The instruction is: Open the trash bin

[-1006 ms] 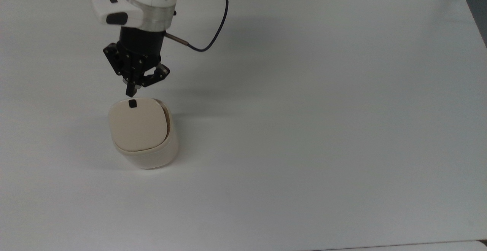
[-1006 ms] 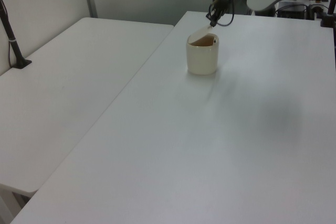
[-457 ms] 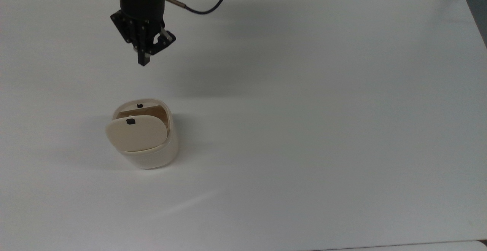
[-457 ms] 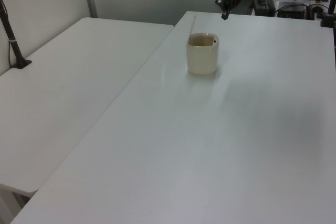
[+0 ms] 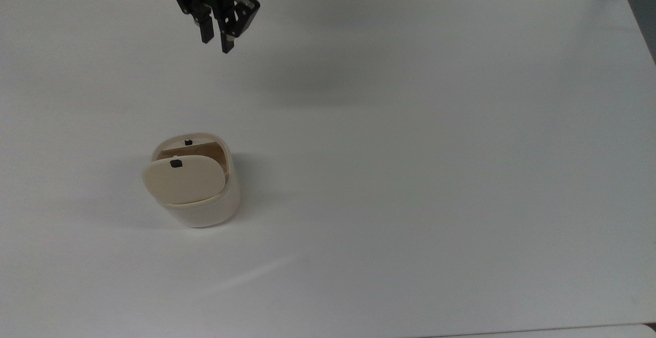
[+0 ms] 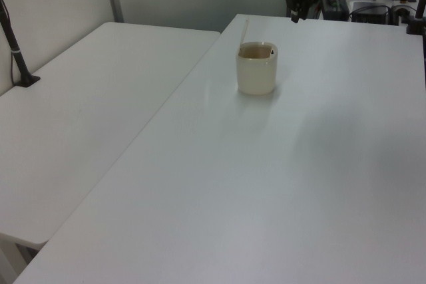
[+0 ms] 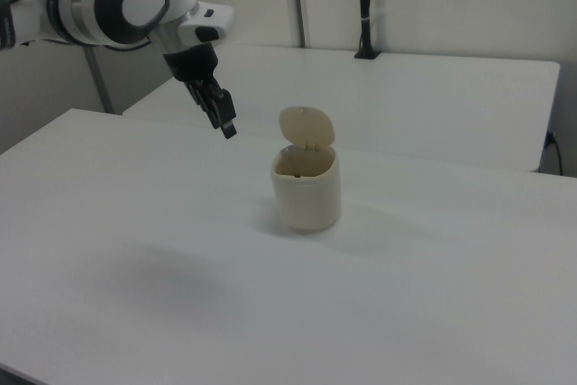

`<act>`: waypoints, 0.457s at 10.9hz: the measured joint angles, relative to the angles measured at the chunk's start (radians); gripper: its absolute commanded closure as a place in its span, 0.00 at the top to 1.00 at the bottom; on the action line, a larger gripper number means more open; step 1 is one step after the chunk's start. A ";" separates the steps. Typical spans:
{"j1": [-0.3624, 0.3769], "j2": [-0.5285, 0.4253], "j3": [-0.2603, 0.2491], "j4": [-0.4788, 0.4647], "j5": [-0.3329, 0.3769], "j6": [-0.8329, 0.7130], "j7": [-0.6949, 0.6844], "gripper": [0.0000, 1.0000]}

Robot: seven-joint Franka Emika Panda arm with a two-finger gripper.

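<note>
Trash bin [image 5: 197,194] standing upright on the white table [image 5: 435,148], lid [image 5: 182,179] already swung up on its hinge and standing near vertical at the side of the bin away from the gripper, mouth of the bin exposed [image 7: 306,188]. Small black button [image 5: 176,163] showing on the raised lid, matching black catch [image 5: 188,142] on the bin's rim. Gripper [image 5: 216,38] hanging in the air well apart from the bin, above table level, on the catch side of it; in the right view, off toward the right view's left of the bin [image 7: 224,121]. Jaws parted by a narrow gap, holding nothing. Judged from the raised lid, opening looks done; any further move would only need to go clear of the bin, which lies below and away from the fingertips, lid side farthest
</note>
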 measured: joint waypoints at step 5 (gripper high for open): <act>-0.005 -0.014 -0.001 -0.013 0.004 -0.004 -0.319 1.00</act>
